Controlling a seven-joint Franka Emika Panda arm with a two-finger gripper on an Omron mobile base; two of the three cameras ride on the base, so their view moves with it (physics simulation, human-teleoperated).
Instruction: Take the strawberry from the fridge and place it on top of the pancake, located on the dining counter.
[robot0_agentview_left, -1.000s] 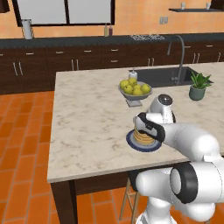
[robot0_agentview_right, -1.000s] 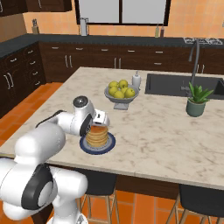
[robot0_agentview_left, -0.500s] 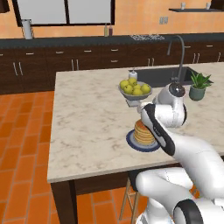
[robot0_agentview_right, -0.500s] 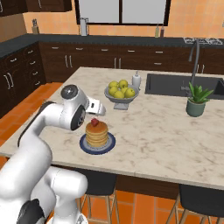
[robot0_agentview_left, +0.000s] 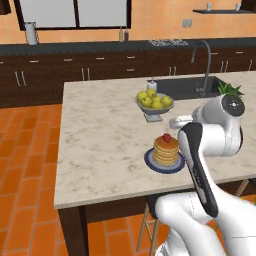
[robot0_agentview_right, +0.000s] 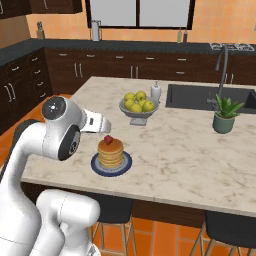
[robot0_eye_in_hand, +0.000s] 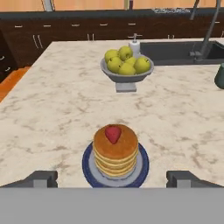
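progress: looking done | strawberry (robot0_eye_in_hand: 113, 133) sitting on top of pancake (robot0_eye_in_hand: 115, 155), near edge of dining counter (robot0_eye_in_hand: 52, 105) | gripper (robot0_eye_in_hand: 113, 178) hanging just near of stack, fingers spread apart, gripping nothing | left: nothing showing

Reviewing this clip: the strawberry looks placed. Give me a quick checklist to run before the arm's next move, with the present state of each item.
1. strawberry on top of the pancake: ok.
2. Berry near the stack's middle, not at the edge: ok.
3. hand open, holding nothing: ok.
4. Fingertips apart from the stack: ok.
5. Stack on its blue plate on the dining counter: ok.
6. grey fruit bowl apart from the arm: ok.
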